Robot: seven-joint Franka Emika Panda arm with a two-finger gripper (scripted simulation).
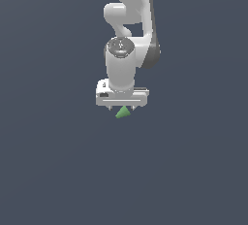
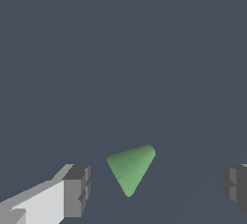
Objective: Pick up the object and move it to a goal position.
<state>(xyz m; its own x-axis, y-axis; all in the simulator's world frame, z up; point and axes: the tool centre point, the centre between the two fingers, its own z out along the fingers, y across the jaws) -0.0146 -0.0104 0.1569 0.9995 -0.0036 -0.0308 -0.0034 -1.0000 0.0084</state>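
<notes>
Wrist view: green wedge point(image 2: 130, 169) sits between spread tool point(image 2: 154, 187) fingers; untouched.

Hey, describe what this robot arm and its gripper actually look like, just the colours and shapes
The arm is glossy white with rounded, tube-like links and a darker grey band along one side. A grey circular cap tops the wrist joint. The gripper has a wide, flat white body with a small dark marking. In the wrist view its fingers are white and blocky, ending in dark grey ridged pads. No cables show.

White arm point(image 1: 127, 35), grey-tipped jaws
</notes>
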